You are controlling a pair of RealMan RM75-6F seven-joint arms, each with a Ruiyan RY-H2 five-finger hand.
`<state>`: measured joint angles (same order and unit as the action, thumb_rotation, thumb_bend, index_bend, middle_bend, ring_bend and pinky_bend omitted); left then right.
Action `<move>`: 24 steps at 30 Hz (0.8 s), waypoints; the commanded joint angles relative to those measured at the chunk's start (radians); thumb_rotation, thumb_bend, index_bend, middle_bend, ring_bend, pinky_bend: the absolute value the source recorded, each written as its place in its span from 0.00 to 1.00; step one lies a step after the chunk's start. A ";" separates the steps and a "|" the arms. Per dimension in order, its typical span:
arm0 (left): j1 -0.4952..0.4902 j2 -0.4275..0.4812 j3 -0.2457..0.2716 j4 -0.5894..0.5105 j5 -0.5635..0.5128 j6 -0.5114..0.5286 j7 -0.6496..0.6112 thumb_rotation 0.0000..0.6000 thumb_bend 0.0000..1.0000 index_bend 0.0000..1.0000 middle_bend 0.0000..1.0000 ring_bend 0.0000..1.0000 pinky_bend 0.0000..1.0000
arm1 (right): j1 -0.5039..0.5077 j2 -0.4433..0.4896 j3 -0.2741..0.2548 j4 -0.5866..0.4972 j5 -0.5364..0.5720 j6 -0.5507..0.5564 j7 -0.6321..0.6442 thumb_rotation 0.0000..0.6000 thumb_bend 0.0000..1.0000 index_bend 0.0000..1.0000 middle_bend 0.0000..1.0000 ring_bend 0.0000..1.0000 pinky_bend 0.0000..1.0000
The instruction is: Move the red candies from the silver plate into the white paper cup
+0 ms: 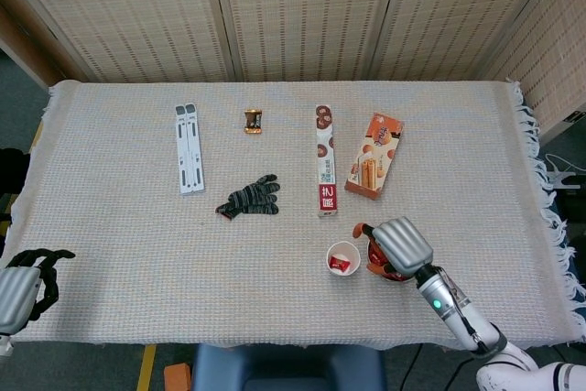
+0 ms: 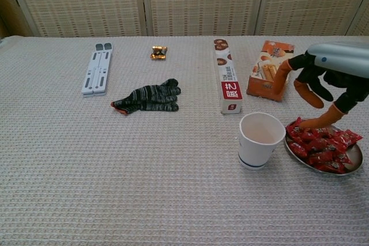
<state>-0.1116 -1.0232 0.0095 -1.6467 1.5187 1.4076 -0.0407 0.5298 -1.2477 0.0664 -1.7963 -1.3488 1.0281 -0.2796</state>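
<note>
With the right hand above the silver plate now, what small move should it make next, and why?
Probably lower the right hand and pinch one red candy from the pile. Its fingers are spread and hold nothing, the round silver plate is still full, and the white paper cup holds only one candy.

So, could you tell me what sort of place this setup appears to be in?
Probably an indoor lab or demo room staged for tabletop trials. A table under a woven cloth stands before folding woven screens, and unrelated props lie spread out: snack boxes, a glove, a white paper cup.
</note>
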 commanded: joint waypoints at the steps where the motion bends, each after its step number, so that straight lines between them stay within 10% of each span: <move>1: 0.000 0.000 0.000 0.000 0.000 0.001 0.000 1.00 0.64 0.30 0.37 0.25 0.24 | -0.017 0.007 -0.008 0.018 0.046 0.019 -0.057 1.00 0.07 0.38 0.74 0.70 0.97; 24: 0.004 0.004 -0.001 -0.002 0.002 0.008 -0.008 1.00 0.64 0.30 0.38 0.27 0.24 | 0.019 -0.118 -0.044 0.233 0.213 -0.123 -0.107 1.00 0.13 0.42 0.74 0.70 0.97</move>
<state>-0.1073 -1.0189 0.0087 -1.6484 1.5204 1.4154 -0.0482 0.5460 -1.3566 0.0248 -1.5742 -1.1433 0.9126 -0.3856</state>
